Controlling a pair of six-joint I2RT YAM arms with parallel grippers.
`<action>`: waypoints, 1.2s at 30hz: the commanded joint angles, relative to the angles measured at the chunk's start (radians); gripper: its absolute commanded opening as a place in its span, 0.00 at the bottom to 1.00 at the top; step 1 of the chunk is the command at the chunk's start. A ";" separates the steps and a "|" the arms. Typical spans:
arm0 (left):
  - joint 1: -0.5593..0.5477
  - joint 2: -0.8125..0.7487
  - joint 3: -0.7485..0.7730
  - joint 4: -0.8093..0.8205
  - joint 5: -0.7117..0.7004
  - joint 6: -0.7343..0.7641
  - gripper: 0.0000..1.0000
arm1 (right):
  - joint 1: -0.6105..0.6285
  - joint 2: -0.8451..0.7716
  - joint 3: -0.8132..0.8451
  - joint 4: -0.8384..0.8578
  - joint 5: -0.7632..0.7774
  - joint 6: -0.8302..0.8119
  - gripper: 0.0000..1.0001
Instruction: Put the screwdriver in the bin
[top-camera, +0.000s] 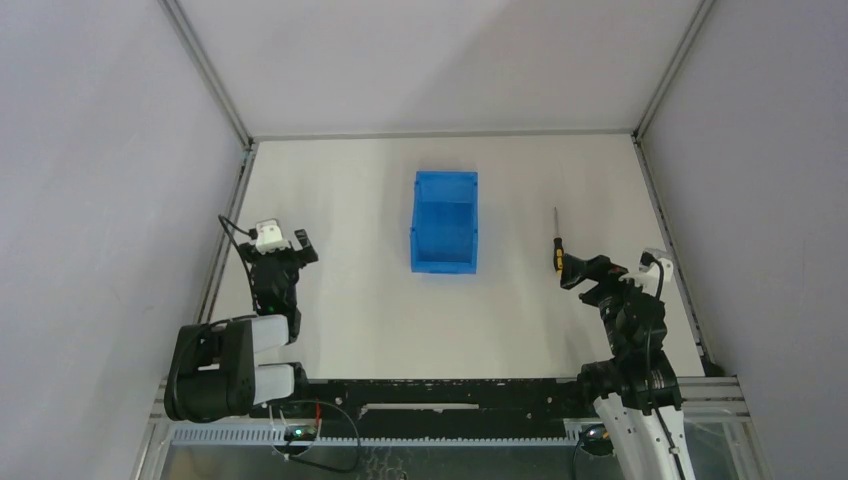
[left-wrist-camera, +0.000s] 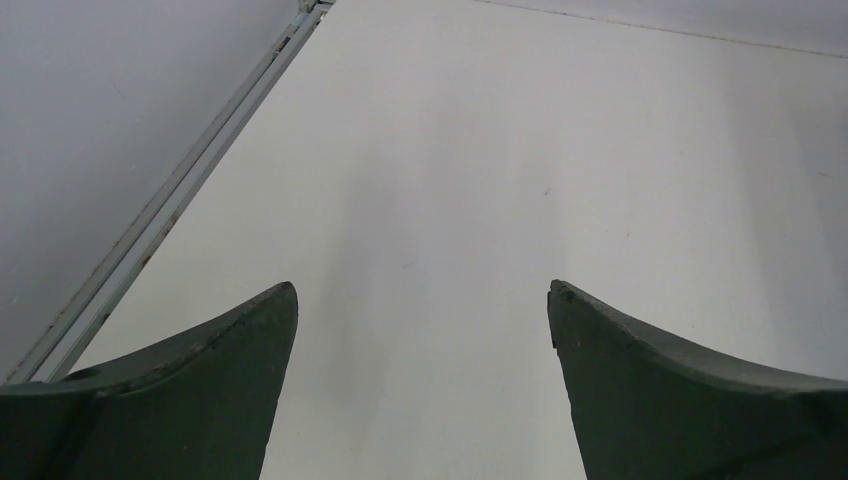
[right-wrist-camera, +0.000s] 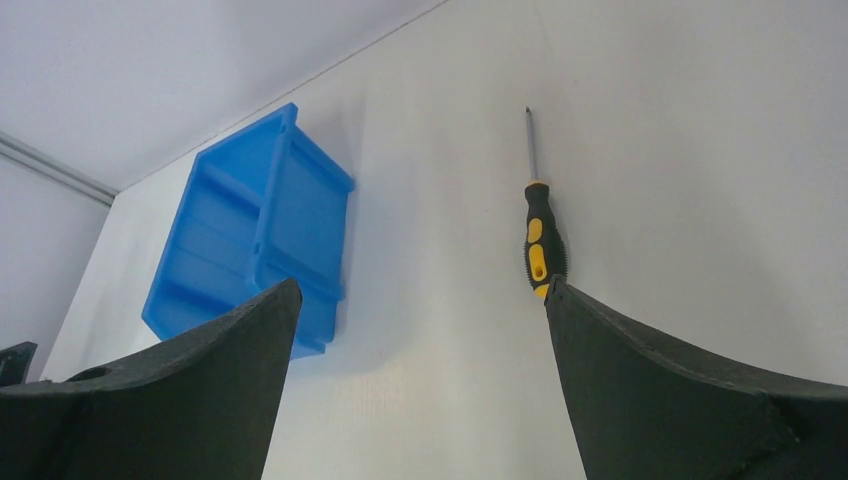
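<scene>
The blue bin stands upright in the middle of the white table. It also shows in the right wrist view, to the left. The screwdriver lies on the table to the right of the bin, shaft pointing away. In the right wrist view the screwdriver has a black-and-yellow handle whose near end sits just past my right fingertip. My right gripper is open and empty, just in front of the handle; it also shows in the right wrist view. My left gripper is open and empty at the far left, over bare table.
A metal rail runs along the table's left edge beside my left gripper, and it also shows in the left wrist view. Another rail borders the right side. Grey walls enclose the table on three sides.
</scene>
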 joint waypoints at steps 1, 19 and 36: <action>-0.004 -0.008 0.036 0.031 -0.010 0.015 1.00 | 0.007 0.008 0.027 0.036 0.046 0.032 1.00; -0.004 -0.008 0.036 0.032 -0.009 0.015 1.00 | -0.023 0.964 1.095 -0.488 0.009 -0.275 1.00; -0.004 -0.009 0.036 0.032 -0.011 0.015 1.00 | -0.119 1.780 0.996 -0.414 -0.088 -0.300 0.75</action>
